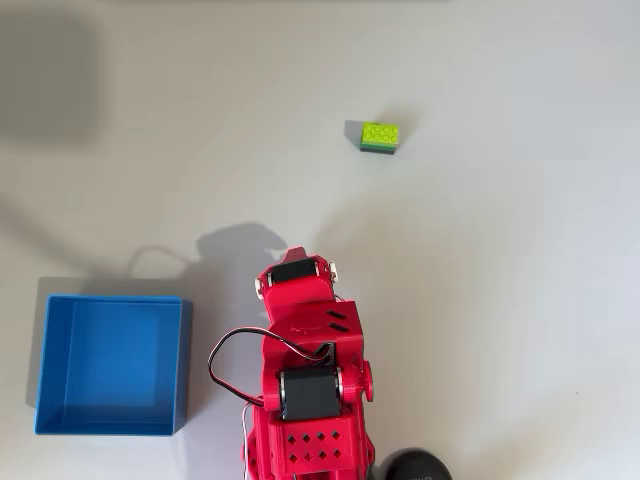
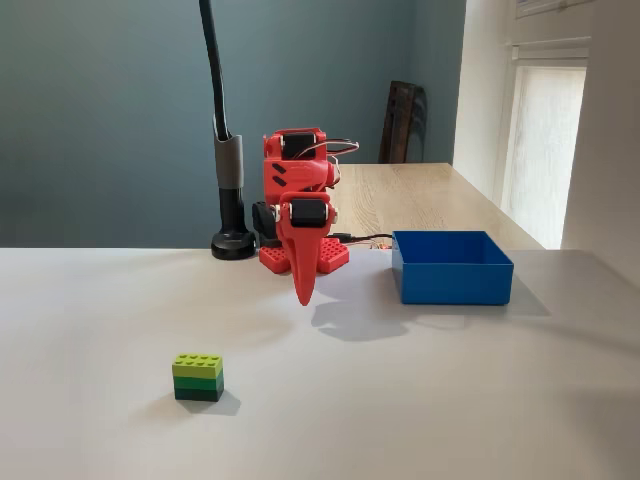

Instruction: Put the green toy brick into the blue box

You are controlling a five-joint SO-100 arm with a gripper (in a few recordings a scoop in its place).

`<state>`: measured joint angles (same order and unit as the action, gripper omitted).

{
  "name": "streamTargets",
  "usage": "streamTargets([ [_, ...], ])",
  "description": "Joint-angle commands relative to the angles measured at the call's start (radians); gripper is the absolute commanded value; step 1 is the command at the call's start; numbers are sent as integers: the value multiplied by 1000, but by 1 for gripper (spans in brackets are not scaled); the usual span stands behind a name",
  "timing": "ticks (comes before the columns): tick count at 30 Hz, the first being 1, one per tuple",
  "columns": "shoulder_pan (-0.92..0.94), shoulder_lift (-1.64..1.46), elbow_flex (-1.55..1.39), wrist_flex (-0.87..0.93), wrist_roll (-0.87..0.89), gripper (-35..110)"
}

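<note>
The green toy brick [image 1: 380,136] [image 2: 198,377] lies alone on the white table, lime studs up with darker green sides. The blue box [image 1: 185,365] [image 2: 452,282] is a shallow square tray with nothing in it, standing beside the arm's base. My red arm [image 1: 305,340] is folded over its base. In the fixed view my gripper [image 2: 303,292] hangs pointing down a little above the table. Its jaws are together in a point with nothing between them. The gripper is well apart from the brick, which lies nearer the camera and to the left, and the box is to its right.
A black stand with a round foot [image 2: 233,243] [image 1: 415,466] rises next to the arm's base. A black cable [image 1: 222,352] loops out between the arm and the box. A wooden table [image 2: 420,195] and a chair stand behind.
</note>
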<state>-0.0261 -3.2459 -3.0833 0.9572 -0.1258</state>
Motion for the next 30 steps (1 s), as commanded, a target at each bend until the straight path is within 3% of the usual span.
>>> streamTargets([
  [1, 5, -17, -23, -31, 132, 0],
  [22, 8, -5, -12, -72, 132, 0],
  [30, 12, 61, 166, -129, 150, 0],
])
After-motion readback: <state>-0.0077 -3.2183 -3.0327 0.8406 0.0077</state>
